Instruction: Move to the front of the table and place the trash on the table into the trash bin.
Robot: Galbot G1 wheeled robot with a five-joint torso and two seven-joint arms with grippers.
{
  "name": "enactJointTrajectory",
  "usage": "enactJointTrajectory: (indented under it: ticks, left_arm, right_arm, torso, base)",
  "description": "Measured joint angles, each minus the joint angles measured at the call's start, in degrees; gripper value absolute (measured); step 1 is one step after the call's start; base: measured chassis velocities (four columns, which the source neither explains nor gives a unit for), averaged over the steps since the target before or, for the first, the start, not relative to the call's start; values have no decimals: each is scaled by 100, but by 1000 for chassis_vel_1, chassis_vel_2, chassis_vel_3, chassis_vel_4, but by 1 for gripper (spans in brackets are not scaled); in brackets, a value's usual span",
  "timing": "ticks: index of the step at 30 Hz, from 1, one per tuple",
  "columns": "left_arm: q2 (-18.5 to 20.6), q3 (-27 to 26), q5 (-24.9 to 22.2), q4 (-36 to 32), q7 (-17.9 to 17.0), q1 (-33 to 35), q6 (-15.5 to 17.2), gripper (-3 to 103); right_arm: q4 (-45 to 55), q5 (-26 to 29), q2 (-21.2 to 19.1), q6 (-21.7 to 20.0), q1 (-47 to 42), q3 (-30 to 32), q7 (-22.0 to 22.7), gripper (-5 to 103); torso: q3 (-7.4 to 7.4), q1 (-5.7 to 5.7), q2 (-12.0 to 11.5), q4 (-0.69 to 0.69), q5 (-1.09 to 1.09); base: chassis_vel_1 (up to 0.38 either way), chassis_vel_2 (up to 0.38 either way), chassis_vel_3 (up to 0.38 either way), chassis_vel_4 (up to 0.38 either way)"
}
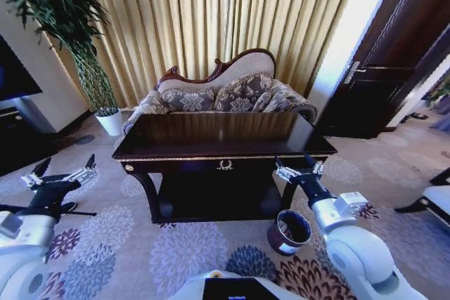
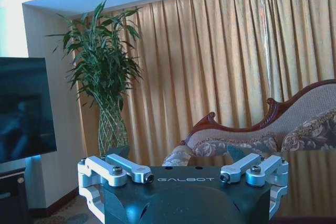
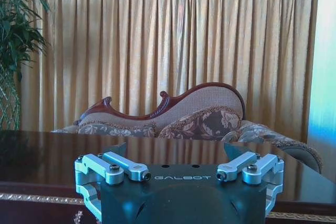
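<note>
In the head view we stand in front of the table [image 1: 211, 147], whose glossy black top mirrors the curtain and the sofa [image 1: 225, 93] behind it. The trash bin [image 1: 289, 231] stands on the carpet by the table's front right leg, just beside our right arm. Our left gripper [image 1: 62, 172] hangs over the carpet, left of the table and apart from it, its fingers spread wide. Our right gripper [image 1: 299, 168] is at the table's front right edge, also wide and holding nothing.

In the left wrist view the left gripper [image 2: 184, 174] is open toward the plant [image 2: 103, 72].

In the right wrist view the right gripper [image 3: 181, 169] is open over the table [image 3: 47, 156]; we see no trash on its top.
</note>
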Motion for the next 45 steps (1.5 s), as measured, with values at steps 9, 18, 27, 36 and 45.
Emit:
enactJointTrajectory:
  ticks: [9,18,27,36,45]
  left_arm:
    - [137,-106,-61,1,5,4,-4,100]
    - [163,-127,-84,3,10,2,-9,100]
    - [175,-127,-92,6,17,-9,-16,100]
    - [160,-134,-92,8,18,9,-21,100]
    - [284,-226,-174,8,70,-35,-36,100]
  right_arm:
    - [-143,245,-298,21,15,392,15,100]
    - [-161,386,-378,43,-106,710,0,100]
    - [-42,516,-441,51,-247,890,-7,100]
    - [31,505,-375,66,-334,884,-11,100]
    - [53,473,-337,154,-386,879,-11,100]
  torso:
    - [0,0,0,0,0]
    - [0,0,-1,1,-1]
    - [0,0,-1,0,0]
    - [0,1,-1,0,-1]
    - [0,0,0,1,0]
  base:
    - [84,-78,-75,76]
    - [73,-71,-66,63]
    - [115,-115,-113,122]
    - [130,-132,-142,129]
    - [156,-155,-144,161]
